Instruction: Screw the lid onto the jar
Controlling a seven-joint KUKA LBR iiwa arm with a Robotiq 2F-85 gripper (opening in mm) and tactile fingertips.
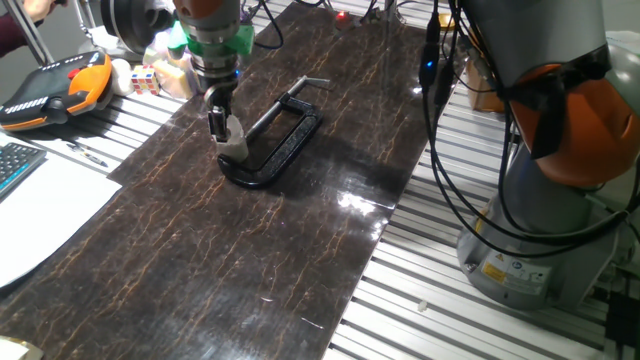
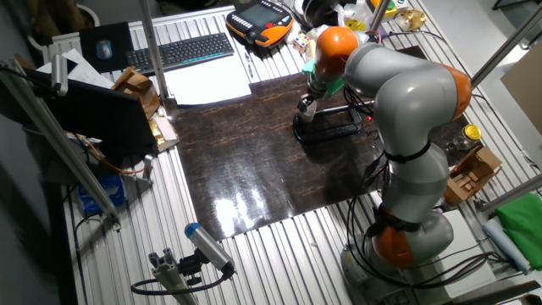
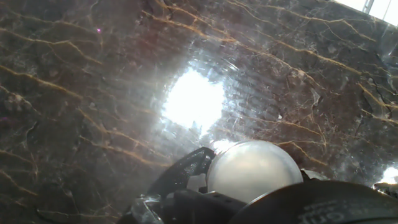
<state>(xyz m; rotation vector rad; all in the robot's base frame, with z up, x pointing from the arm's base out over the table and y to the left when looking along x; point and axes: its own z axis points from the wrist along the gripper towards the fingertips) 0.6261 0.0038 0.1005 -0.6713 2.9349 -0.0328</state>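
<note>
The pincer (image 1: 222, 127) stands upright over the far left part of the dark marbled surface (image 1: 260, 250), its fingers down at a small whitish thing that sits just inside the curved end of the black C-clamp (image 1: 275, 140). In the hand view a round, translucent greyish-white dome, which reads as the lid (image 3: 252, 169), fills the space just ahead of the fingers, with the clamp's black metal touching or nearly touching its near side. The jar (image 1: 234, 146) shows in both fixed views, as a short shiny white cylinder below the fingertips; whether the lid already sits on it or is a shade above cannot be made out. The fingers look open about the lid, though any contact is partly hidden. The step in hand appears to be setting the open fingers about the lid. The next move likely calls for gripping the lid, keeping it level and centred, pressing lightly, then turning the wrist about the vertical so the threads catch. The clamp lies close enough that a finger might brush it during the turn.
</note>
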